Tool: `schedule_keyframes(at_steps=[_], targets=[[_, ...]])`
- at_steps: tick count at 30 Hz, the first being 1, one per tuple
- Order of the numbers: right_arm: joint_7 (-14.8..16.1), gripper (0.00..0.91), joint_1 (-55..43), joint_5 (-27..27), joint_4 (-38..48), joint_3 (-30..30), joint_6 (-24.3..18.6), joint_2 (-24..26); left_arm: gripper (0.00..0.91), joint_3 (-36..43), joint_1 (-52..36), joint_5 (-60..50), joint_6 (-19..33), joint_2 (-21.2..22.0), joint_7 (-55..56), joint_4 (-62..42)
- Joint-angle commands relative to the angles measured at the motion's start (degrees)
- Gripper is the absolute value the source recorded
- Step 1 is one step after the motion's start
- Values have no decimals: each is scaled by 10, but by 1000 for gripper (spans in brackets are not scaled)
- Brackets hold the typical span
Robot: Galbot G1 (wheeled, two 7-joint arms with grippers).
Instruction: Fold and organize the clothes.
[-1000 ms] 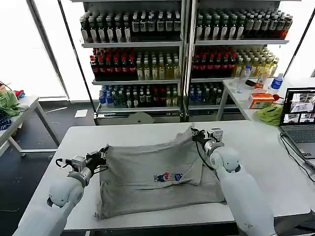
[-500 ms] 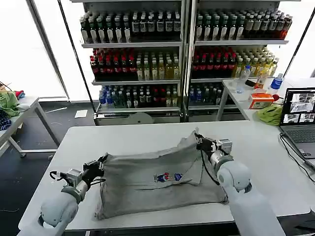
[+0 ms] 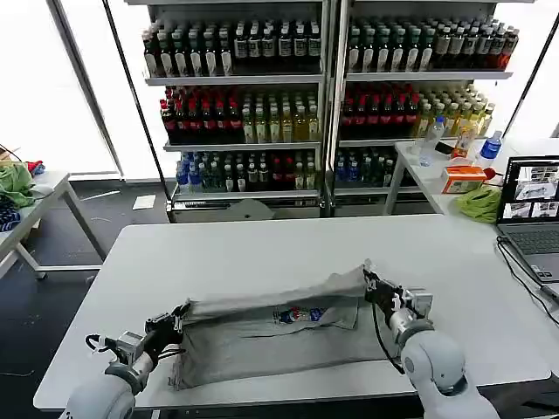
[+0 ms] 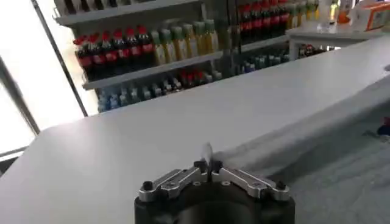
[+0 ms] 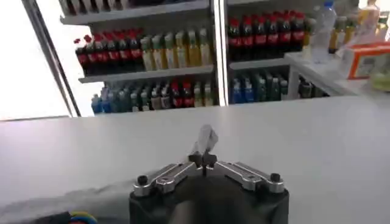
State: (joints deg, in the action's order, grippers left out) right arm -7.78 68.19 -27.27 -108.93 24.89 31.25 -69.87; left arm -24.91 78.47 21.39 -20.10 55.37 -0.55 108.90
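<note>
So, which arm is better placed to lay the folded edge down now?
Neither alone, I think. The left gripper and the right gripper are each shut on one end of the grey shirt's lifted edge, at similar height above the table. Both should lower together.

Rounded white arm shells, black cabled wrists, screwed metal jaws.

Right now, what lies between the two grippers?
In the head view, the grey shirt spans from left gripper to right gripper, its lifted edge pinched by both, chest print showing.
</note>
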Motion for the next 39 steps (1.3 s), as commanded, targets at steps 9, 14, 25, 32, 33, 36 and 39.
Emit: schedule_keyframes(at_steps=[9,14,25,32,33,36,39], targets=[[-17,0,89,47,-13,12,-15,-16,0,-5,27,-26,3,19,-11,-4],[-18,0,92,54,-17,14,-14,-15,0,-4,26,-31,4,20,-12,-6],[-19,81,111,75,-51,15,-21,-27,907,-4,20,-39,3,29,-7,-6],[-17,907,127,97,-91,24,-24,-24,907,-13,17,-37,2,35,-3,4],[-18,907,128,100,-92,25,-24,-24,907,-15,19,-37,2,37,-2,9],[-22,907,133,110,-101,31,-29,-24,907,-24,28,-37,0,47,3,26],[-34,907,143,98,-128,55,-31,-25,907,-35,43,-35,-32,66,27,53]])
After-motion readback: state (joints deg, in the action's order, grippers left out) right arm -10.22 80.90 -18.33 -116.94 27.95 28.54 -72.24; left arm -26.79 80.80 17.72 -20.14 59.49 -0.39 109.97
